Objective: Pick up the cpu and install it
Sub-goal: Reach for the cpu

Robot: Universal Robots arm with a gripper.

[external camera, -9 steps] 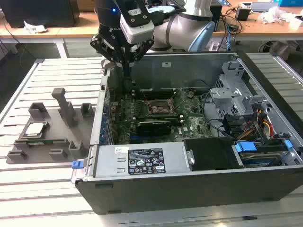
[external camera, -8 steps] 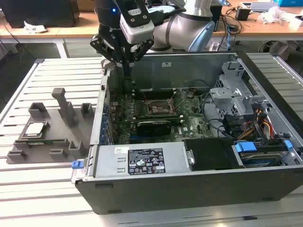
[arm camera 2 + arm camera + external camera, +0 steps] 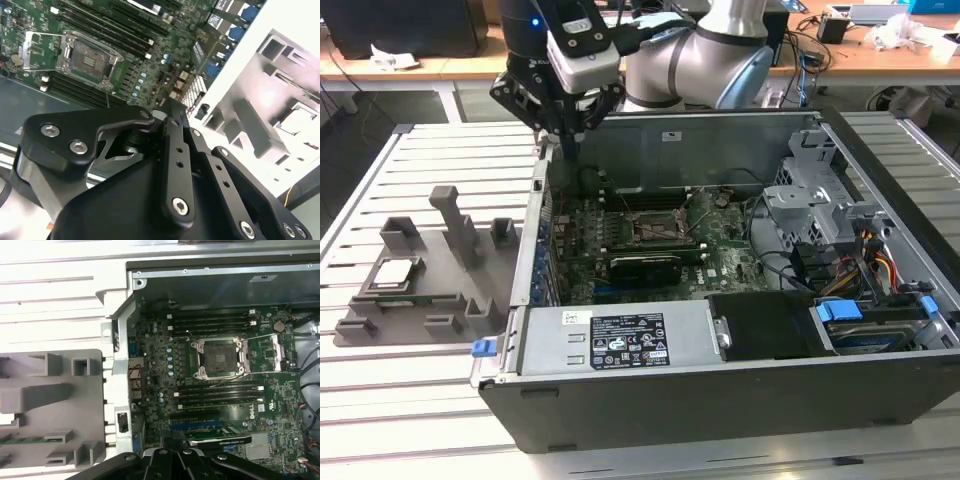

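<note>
Claw pinched closed, empty, over the computer case's tray-side wall; cpu lies flat in the holder tray by the worktop's edge on the exterior view's left, motherboard socket bare — I'd grip chip edges squarely, keeping it level.

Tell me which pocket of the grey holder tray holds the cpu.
The one at the exterior view's left end of the grey plastic holder tray; only it holds the silvery square cpu.
</note>
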